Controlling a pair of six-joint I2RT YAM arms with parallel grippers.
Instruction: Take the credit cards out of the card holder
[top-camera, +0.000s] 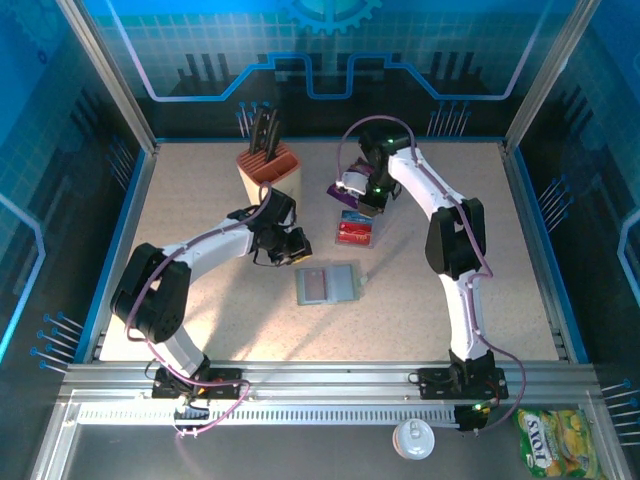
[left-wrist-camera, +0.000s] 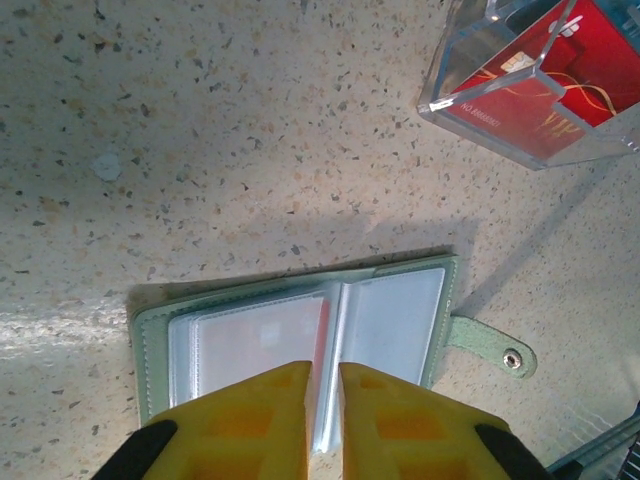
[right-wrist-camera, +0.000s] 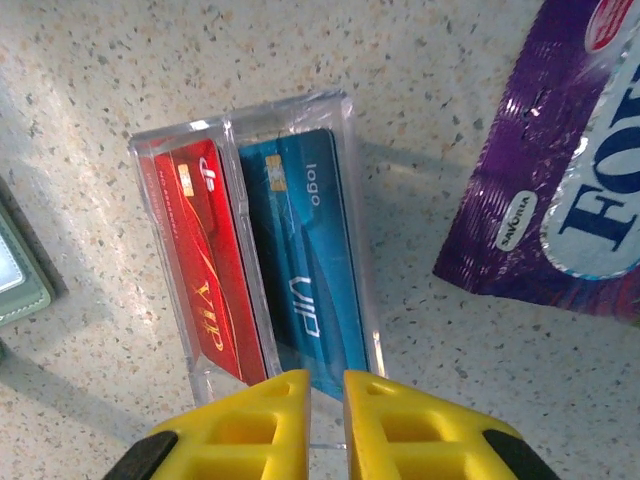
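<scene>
Yellow-tipped left gripper (left-wrist-camera: 322, 374), pinched to a slit and empty, hovers just upper left of the open card holder (top-camera: 327, 285), which lies long-side across mid-frame; this arm is nearer. Rightward, red and blue credit cards (right-wrist-camera: 300, 260) sit in a clear tray (right-wrist-camera: 240, 113) just before the narrow right gripper (right-wrist-camera: 327, 385).
</scene>
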